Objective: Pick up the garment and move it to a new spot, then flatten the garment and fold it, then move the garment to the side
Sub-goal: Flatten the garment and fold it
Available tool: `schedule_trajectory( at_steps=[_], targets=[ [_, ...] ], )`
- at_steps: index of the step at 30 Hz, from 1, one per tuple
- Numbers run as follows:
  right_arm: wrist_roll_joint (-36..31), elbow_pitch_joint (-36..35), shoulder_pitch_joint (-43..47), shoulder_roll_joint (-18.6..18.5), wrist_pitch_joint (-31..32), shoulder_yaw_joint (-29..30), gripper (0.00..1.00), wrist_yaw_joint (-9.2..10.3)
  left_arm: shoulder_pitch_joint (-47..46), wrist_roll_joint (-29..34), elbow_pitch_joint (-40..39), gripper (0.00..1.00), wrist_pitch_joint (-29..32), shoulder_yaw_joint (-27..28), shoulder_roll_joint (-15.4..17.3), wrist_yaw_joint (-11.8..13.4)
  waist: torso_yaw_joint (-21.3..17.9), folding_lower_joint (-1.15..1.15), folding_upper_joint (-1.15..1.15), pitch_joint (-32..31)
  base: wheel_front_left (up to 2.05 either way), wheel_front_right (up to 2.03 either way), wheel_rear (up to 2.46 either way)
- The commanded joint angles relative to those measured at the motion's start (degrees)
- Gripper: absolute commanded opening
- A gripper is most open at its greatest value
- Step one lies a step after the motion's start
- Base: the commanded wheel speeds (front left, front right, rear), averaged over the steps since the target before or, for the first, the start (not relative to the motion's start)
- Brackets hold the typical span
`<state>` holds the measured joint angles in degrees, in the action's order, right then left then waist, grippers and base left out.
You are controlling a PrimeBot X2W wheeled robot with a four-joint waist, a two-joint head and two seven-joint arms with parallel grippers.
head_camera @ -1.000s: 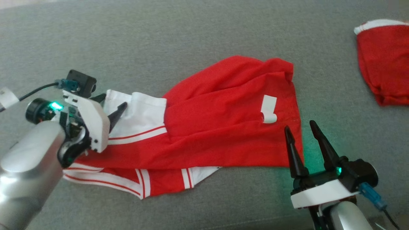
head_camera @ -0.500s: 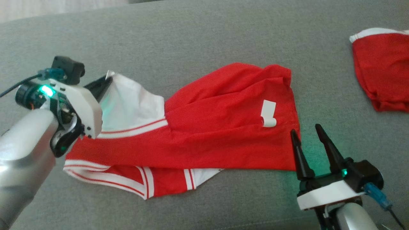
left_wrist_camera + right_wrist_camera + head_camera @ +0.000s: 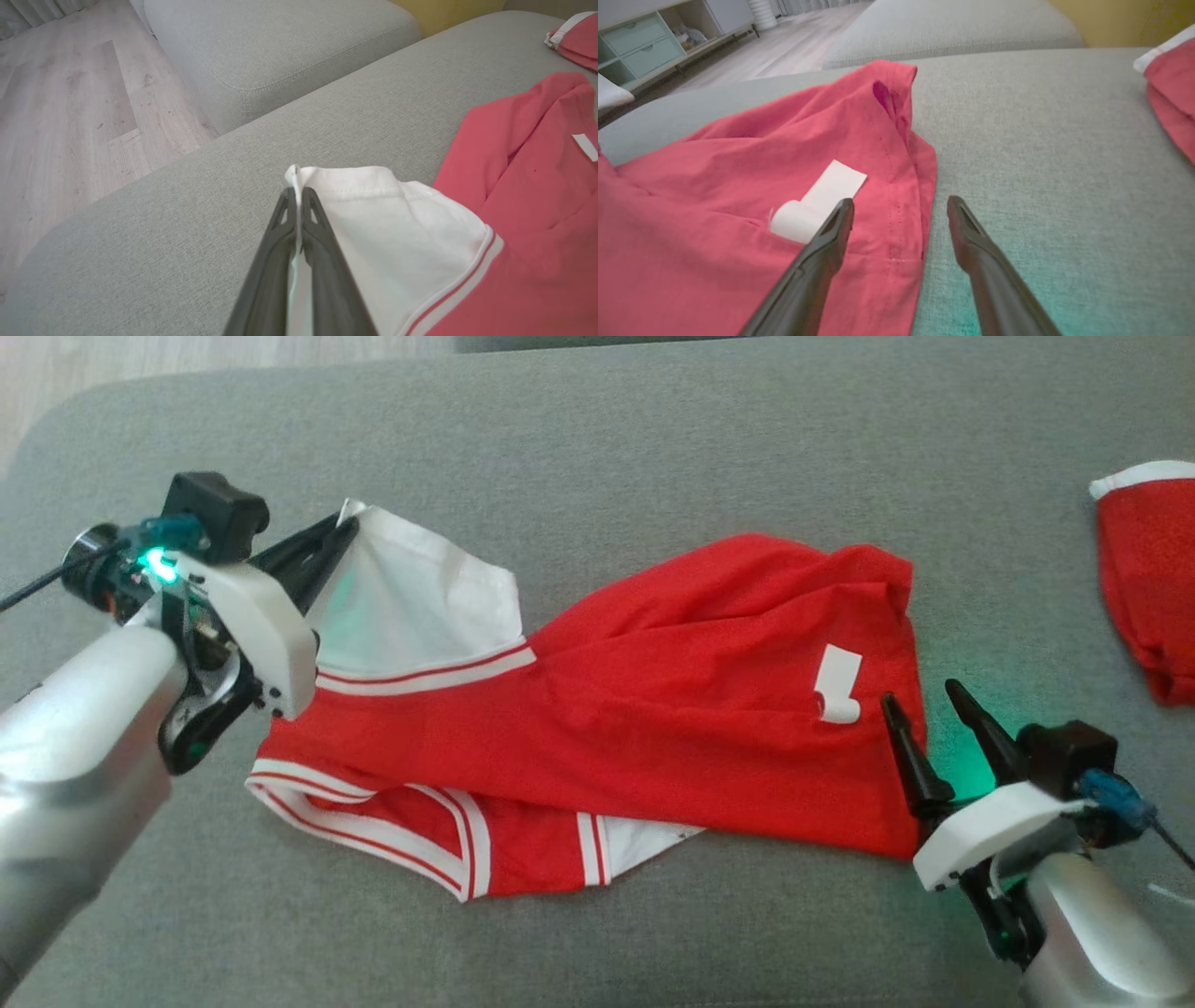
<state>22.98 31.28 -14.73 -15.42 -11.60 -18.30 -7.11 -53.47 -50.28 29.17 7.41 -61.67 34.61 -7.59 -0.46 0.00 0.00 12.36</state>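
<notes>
A broad grey couch seat point(image 3: 653, 448) takes up most of what I can see, with a second grey cushion point(image 3: 280, 42) and pale wooden floor point(image 3: 60, 116) past its edge. The red garment point(image 3: 700, 709) lies crumpled across the middle of the seat, its white-and-red striped trim towards the robot's left. Another red piece of clothing point(image 3: 1148, 597) sits well apart at the far right. The white sleeve point(image 3: 420, 602) is pulled up off the cushion. The left gripper point(image 3: 347, 525) is clamped tight on its corner, a sliver of white cloth poking out between the fingertips. A second ago those fingers stood apart over the flat sleeve. The right gripper point(image 3: 920, 695) has its fingers spread as before, straddling the garment's hem, one finger over red cloth and one over bare cushion. Just beside it lies a small curled white label point(image 3: 836, 683), and I can read no writing on it.
</notes>
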Motion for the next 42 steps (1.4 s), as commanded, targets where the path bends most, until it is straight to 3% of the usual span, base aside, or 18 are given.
schedule_trajectory(
  at_steps=[1,10,13,16,17,19,22,28,36,37,38,39,42],
  targets=[
    [0.7,-0.5,-1.2,-1.1,0.0,-1.4,1.00,-0.37,-4.0,0.1,-1.1,0.00,-0.7,1.9,2.7,0.1,0.4,0.00,0.00,0.3,0.00,0.00,0.00],
    [2.4,4.2,-1.6,-0.9,0.1,-3.0,1.00,-0.37,-5.0,-0.5,-0.6,0.00,-2.1,0.7,3.5,0.1,1.5,0.00,0.00,0.6,0.00,0.00,0.00],
    [1.8,4.4,-0.6,-0.1,-0.7,-2.8,0.92,-0.37,-4.9,-0.8,-0.6,0.00,-2.5,0.6,3.9,0.1,1.4,0.00,0.00,0.4,0.00,0.00,0.00],
    [1.0,4.6,-0.1,0.3,-1.2,-2.7,0.67,-0.37,-4.6,-1.0,-0.6,0.00,-2.6,0.6,4.2,0.1,1.3,0.00,0.00,0.4,0.00,0.00,0.00],
    [0.5,4.6,-0.1,0.5,-1.4,-2.6,0.50,-0.37,-4.6,-1.1,-0.6,0.00,-2.6,0.6,4.3,0.1,1.2,0.00,0.00,0.4,0.00,0.00,0.00],
    [-0.4,4.8,0.0,0.8,-1.7,-2.2,0.36,-0.37,-4.4,-1.2,-0.7,0.00,-2.7,0.5,4.5,0.1,1.1,0.00,0.00,0.4,0.00,0.00,0.00],
    [-1.7,4.8,0.3,1.5,-2.0,-1.5,0.00,-0.37,-4.2,-1.4,-0.8,0.00,-2.7,0.5,4.7,0.1,1.0,0.00,0.00,0.3,0.00,0.00,0.00],
    [-4.3,4.4,1.2,1.5,-2.5,1.9,0.00,-0.37,-3.6,-1.5,-1.2,0.00,-3.5,0.5,5.2,0.3,0.8,0.00,0.00,-1.3,0.00,0.00,0.00],
    [-8.5,-1.5,3.4,-0.4,-2.2,10.1,0.00,-0.37,-2.6,-1.8,-6.9,0.00,-6.9,1.7,7.0,0.7,0.4,0.00,0.00,-4.2,0.00,0.00,0.00],
    [-8.4,-2.0,3.8,-0.3,-1.3,10.4,0.12,-0.37,-2.3,-1.8,-7.8,0.00,-6.9,1.6,7.4,0.9,0.4,0.00,0.00,-4.3,0.00,0.00,0.00],
    [-8.2,-2.5,4.4,-0.2,-0.5,10.3,0.83,-0.37,-2.0,-1.7,-8.6,0.00,-6.9,1.5,7.9,1.1,0.5,0.00,0.00,-4.4,0.00,0.00,0.00],
    [-7.7,-3.1,5.2,0.1,0.3,10.2,1.00,-0.37,-1.7,-1.6,-9.4,0.00,-6.9,1.5,8.3,1.6,0.5,0.00,0.00,-4.4,0.00,0.00,0.00],
    [-5.3,-5.5,8.2,1.4,1.6,10.0,1.00,-0.37,-0.4,-1.7,-11.2,0.00,-7.1,1.6,9.6,2.9,0.9,0.00,0.00,-4.3,0.00,0.00,0.00]
  ],
)
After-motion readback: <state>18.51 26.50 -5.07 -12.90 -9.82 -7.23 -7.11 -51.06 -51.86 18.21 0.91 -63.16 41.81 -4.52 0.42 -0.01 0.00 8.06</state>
